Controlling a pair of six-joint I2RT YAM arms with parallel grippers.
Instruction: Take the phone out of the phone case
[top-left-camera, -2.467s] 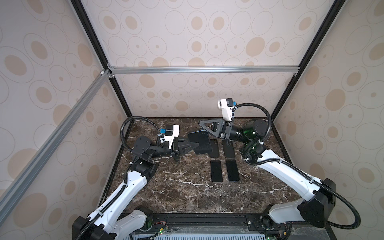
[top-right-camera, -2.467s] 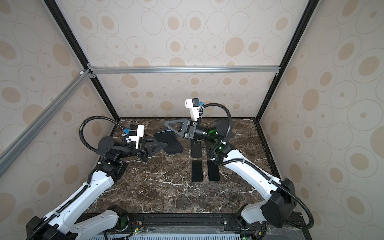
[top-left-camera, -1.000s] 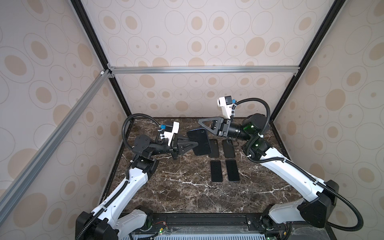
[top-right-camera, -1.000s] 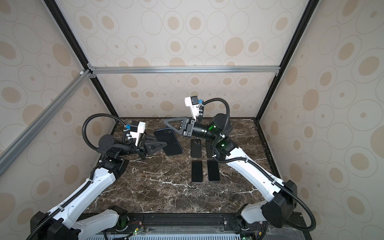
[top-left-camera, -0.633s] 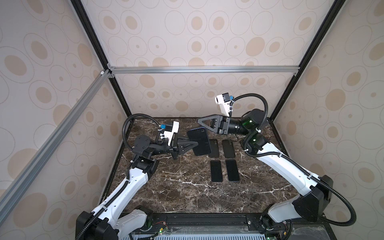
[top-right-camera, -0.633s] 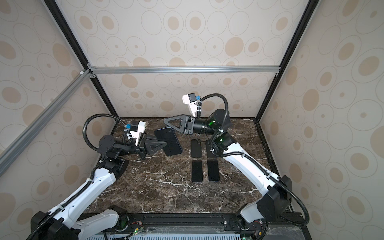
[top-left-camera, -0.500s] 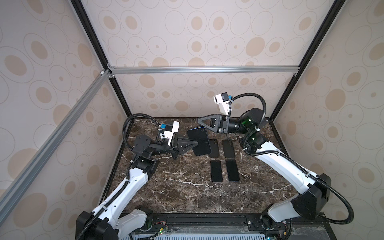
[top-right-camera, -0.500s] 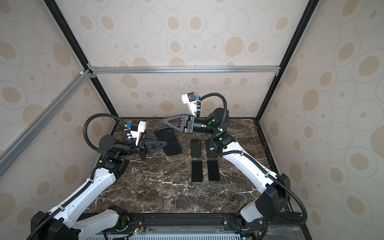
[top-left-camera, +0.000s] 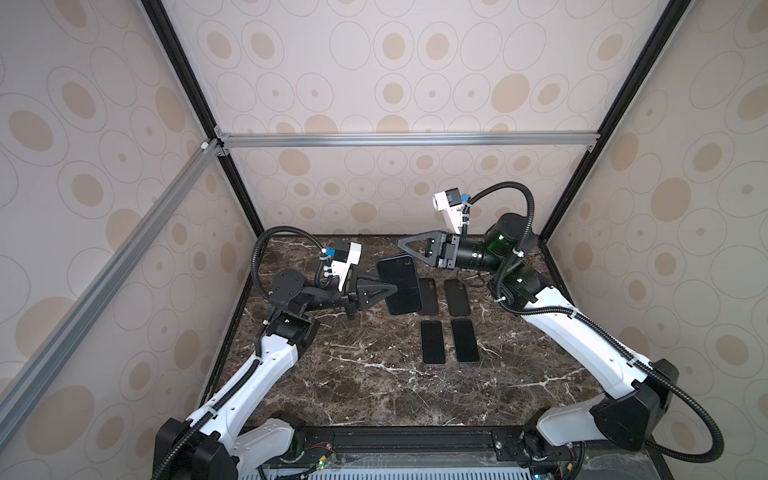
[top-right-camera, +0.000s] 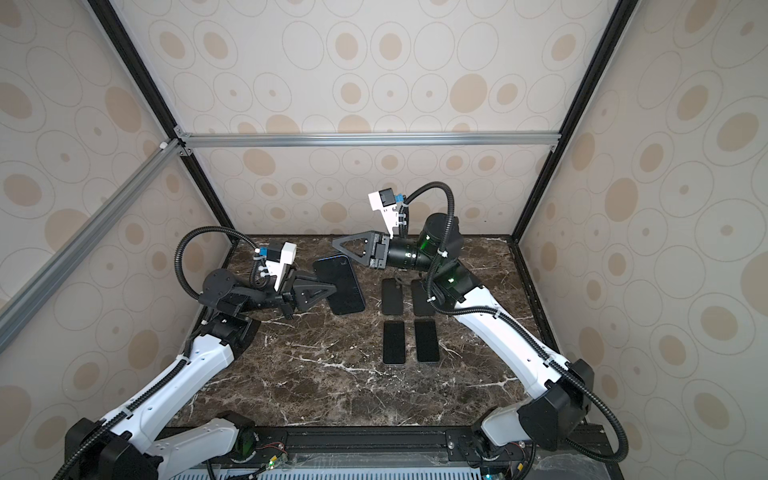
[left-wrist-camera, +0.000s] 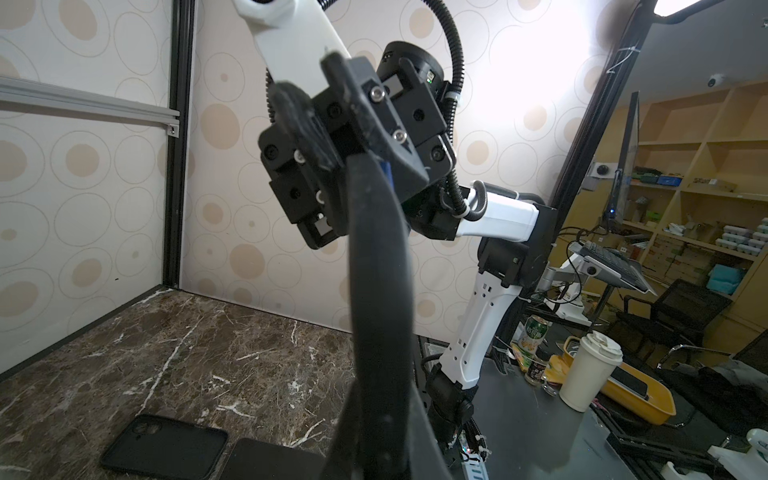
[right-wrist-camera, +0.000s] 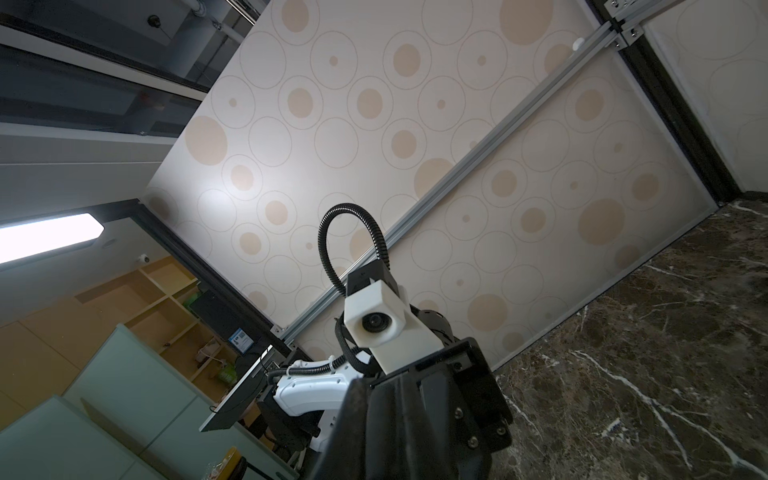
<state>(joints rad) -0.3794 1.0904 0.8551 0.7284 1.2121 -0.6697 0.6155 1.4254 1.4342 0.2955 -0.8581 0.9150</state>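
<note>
Left jaws clench the black rectangular cased phone. Right jaws, shut, have pivoted upward, its corner just beneath them. Nothing has separated yet.

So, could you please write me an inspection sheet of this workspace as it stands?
Surface: dark veined marble tabletop.
Job's things: cased phone, held tilted above the table.
Clutter: four flat black phones or cases lying on the table in two rows.
Grippers: left gripper shut on the cased phone's side edge; right gripper shut, at the phone's far end, contact unclear.
Cables: black cable loops above each wrist, clear of the table.
Surroundings: patterned walls, aluminium rail; outside, paper cup and shelves.
</note>
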